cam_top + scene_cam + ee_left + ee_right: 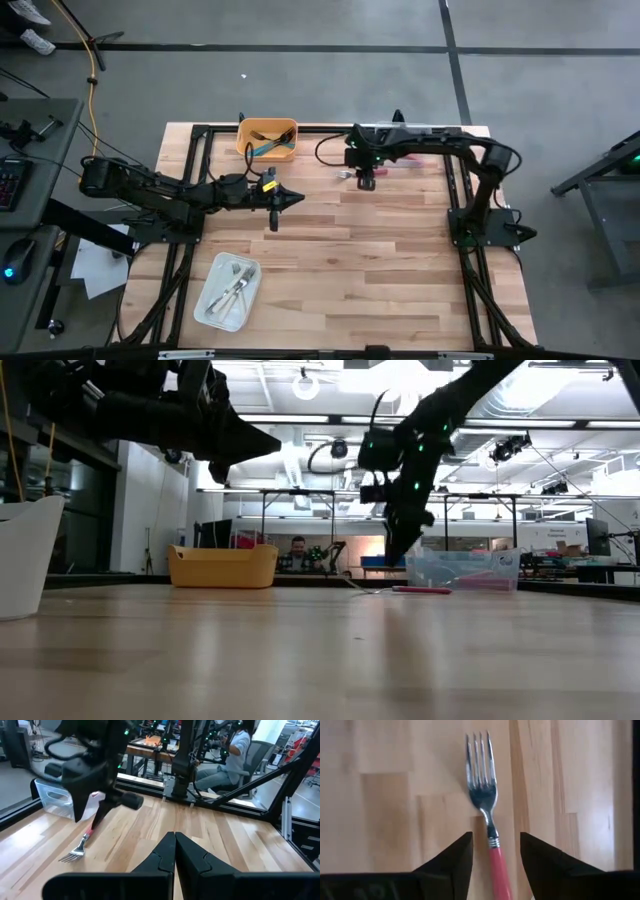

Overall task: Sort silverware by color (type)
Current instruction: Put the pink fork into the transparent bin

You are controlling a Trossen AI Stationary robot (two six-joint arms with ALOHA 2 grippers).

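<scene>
Right pincer [496, 857] fingers apart, straddling red-handled fork [487, 815] lying flat on wood-plank bench [380, 260], just beside clear plastic bin [462, 571]. Left pincer [174, 851] together, empty, mid-bench. Yellow tub [268, 138] and white tray [229, 291] hold forks.

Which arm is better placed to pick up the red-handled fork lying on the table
The right. Its gripper hangs directly over the red-handled fork, fingers open either side of the handle. The left gripper is shut and off toward mid-table.
</scene>
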